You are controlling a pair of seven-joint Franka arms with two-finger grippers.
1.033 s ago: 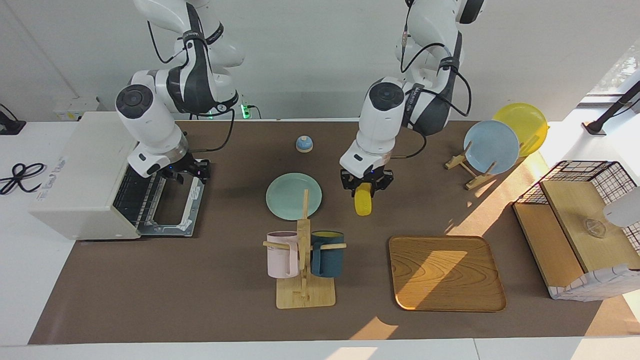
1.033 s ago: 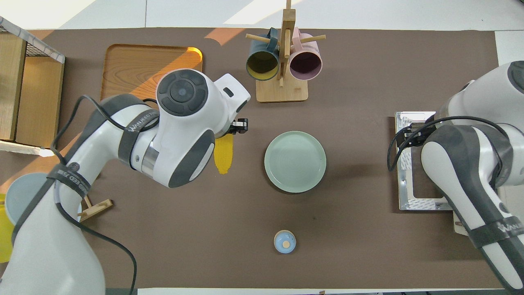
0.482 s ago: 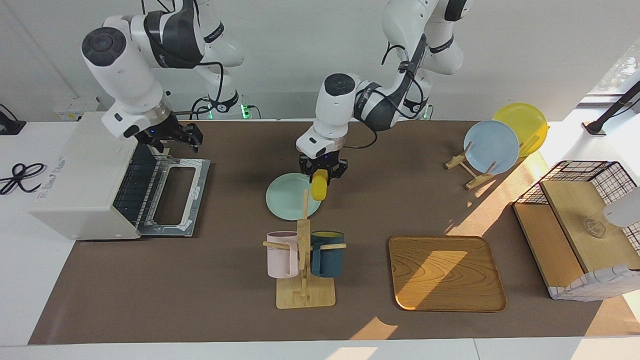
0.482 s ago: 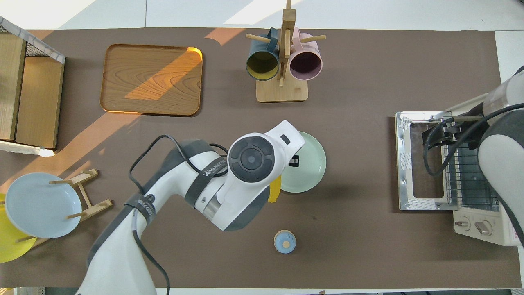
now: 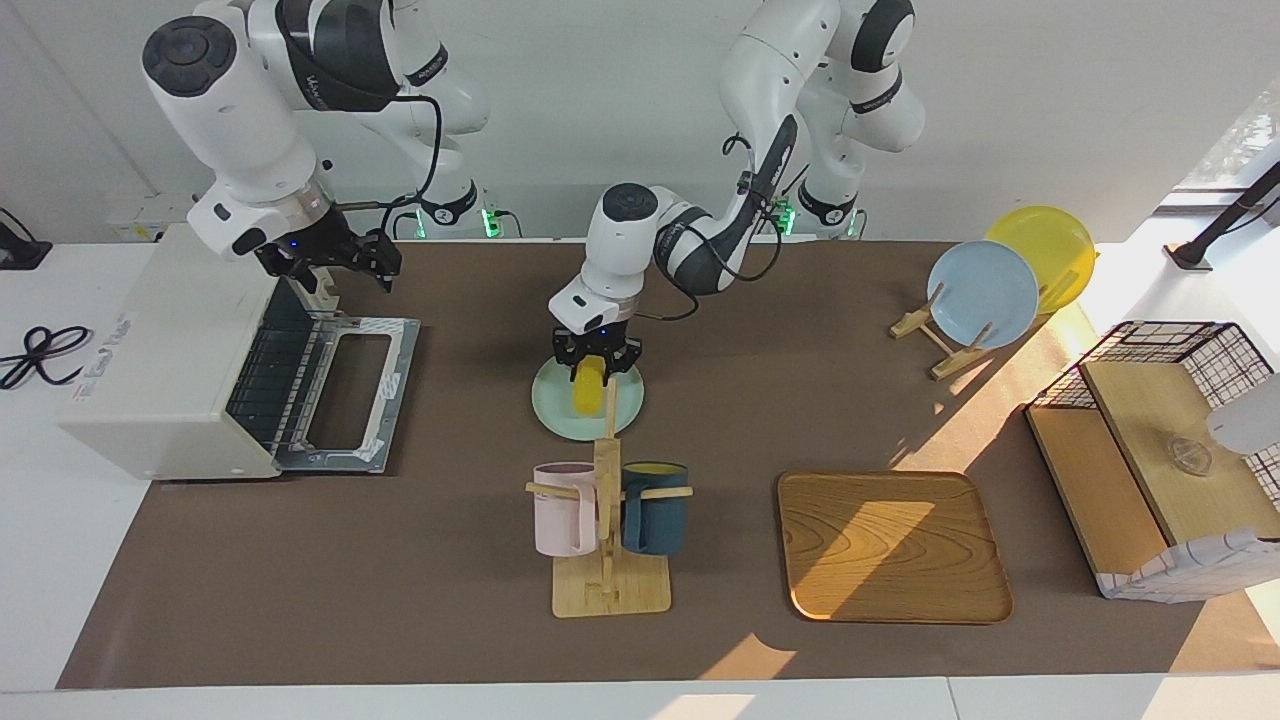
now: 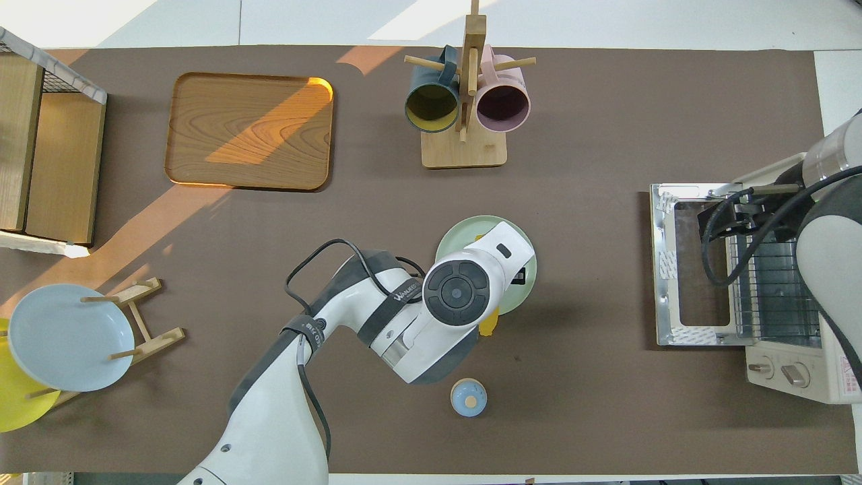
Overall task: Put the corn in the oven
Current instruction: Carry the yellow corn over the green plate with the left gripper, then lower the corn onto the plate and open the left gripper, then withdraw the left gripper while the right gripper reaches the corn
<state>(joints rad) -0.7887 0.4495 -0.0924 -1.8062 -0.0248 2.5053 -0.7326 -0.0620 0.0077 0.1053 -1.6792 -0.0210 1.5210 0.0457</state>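
The yellow corn (image 5: 588, 397) hangs from my left gripper (image 5: 594, 375), which is shut on its middle, low over the pale green plate (image 5: 555, 412). I cannot tell if the corn touches the plate. In the overhead view my left wrist covers most of the corn; only its two ends show. The white oven (image 5: 160, 350) stands at the right arm's end of the table, its door (image 5: 350, 400) dropped flat and its wire rack showing. My right gripper (image 5: 330, 258) hangs in the air over the oven's open front.
A wooden mug rack (image 5: 608, 590) with a pink and a dark blue mug stands farther from the robots than the plate. A wooden tray (image 5: 893, 545), a plate stand (image 5: 985, 290) and a wire shelf (image 5: 1150, 430) lie toward the left arm's end. A small blue knob (image 6: 468, 397) sits near the robots.
My left gripper has carried the corn toward the right arm's end, from over bare mat to over the green plate. My right gripper has risen from the oven's door.
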